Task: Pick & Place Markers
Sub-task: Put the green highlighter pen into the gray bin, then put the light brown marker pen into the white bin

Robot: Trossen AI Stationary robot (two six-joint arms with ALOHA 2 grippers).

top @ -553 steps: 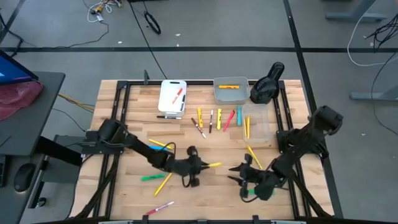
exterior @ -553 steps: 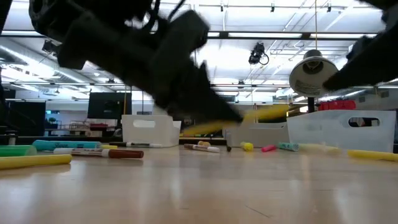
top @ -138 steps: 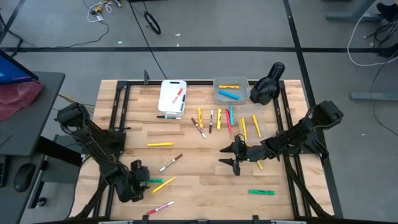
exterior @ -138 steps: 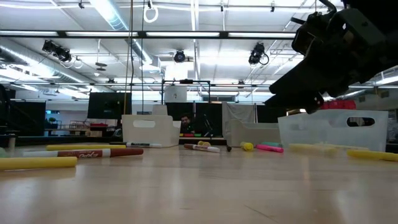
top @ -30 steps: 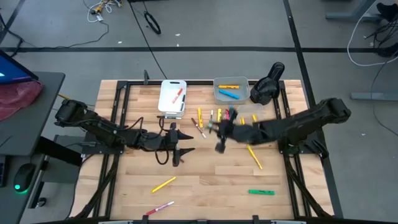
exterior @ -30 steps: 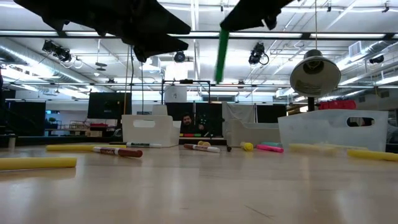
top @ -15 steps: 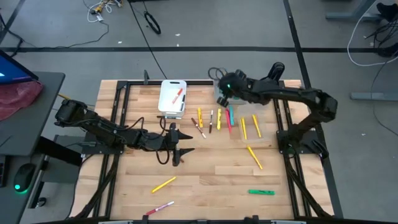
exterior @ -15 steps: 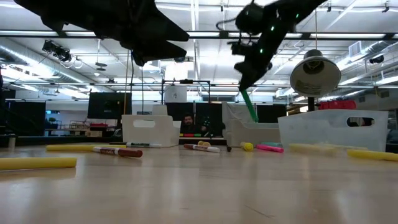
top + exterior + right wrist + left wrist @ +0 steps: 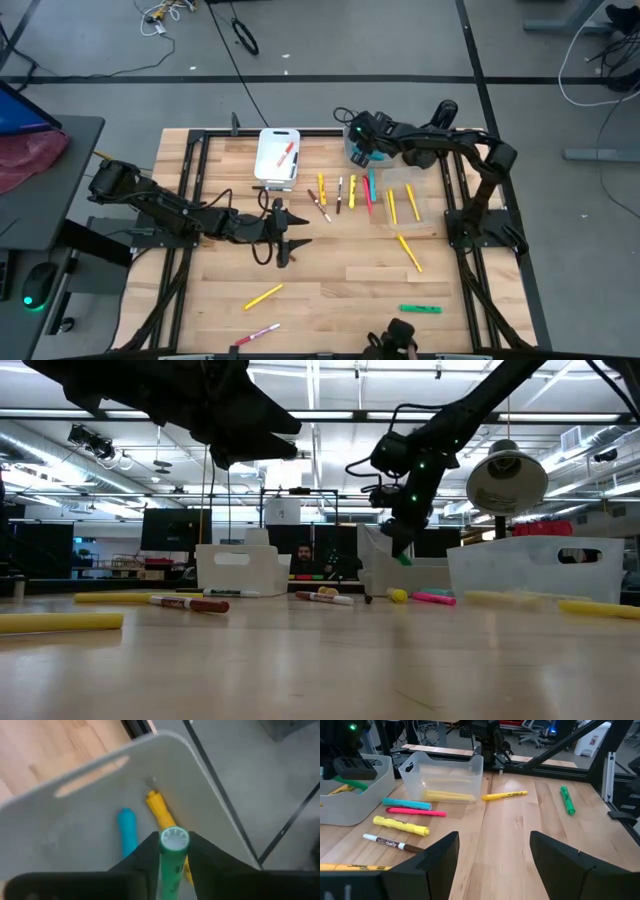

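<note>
My right gripper (image 9: pixel 362 143) hovers over the grey bin (image 9: pixel 385 152) at the table's far edge, shut on a green marker (image 9: pixel 172 851). A blue marker (image 9: pixel 127 831) and a yellow marker (image 9: pixel 159 811) lie in that bin. My left gripper (image 9: pixel 283 236) hangs open above the table's middle with nothing between its fingers (image 9: pixel 492 845). Loose markers lie flat on the wood: a row (image 9: pixel 345 191) near the bins, a yellow one (image 9: pixel 408 252), a green one (image 9: pixel 420 309), another yellow one (image 9: pixel 262 296) and a pink one (image 9: pixel 258 333). My right gripper pinches the green marker's barrel (image 9: pixel 171 865) between its two fingers, which lie on either side of it. The fingers come from above and point down into the grey bin. The marker hangs below them, its lower tip (image 9: pixel 403 559) at the bin's rim.
A white bin (image 9: pixel 277 157) with a red marker stands at the far left of the bins. A clear bin (image 9: pixel 414 205) with yellow markers sits to the right. A black lamp-like object (image 9: pixel 430 135) stands by the grey bin.
My right gripper has carried the green marker from above the table's middle toward the far edge and down over the grey bin. The marker, which hung upright and high, now sits lower with its tip at the bin.
</note>
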